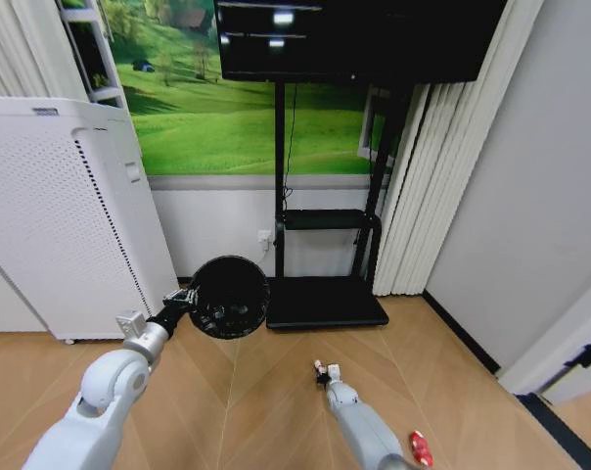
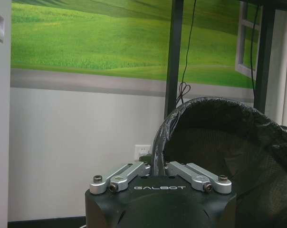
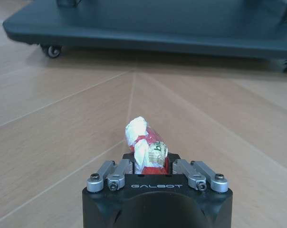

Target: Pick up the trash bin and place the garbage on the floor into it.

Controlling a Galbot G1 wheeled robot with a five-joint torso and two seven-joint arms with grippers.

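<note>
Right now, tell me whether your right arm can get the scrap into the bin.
Probably yes: the right gripper holds the scrap, and bare floor lies between it and the trash bin.

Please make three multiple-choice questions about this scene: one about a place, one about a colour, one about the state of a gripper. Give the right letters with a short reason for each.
1. Where does the red can lie?
A. On the floor beside the right arm
B. Inside the trash bin
C. On the TV stand base

2. What colour is the trash bin?
A. White
B. Black
C. Green

3. What is the state of the right gripper?
A. Open and empty
B. Shut on the bin's rim
C. Shut on a red-and-white scrap

Answers:
1. A: the head view shows the can on the floor next to the right arm.
2. B: its mesh is black, and the left gripper pinches its rim.
3. C: the right wrist view shows the red-and-white scrap clamped between the fingers.
</note>
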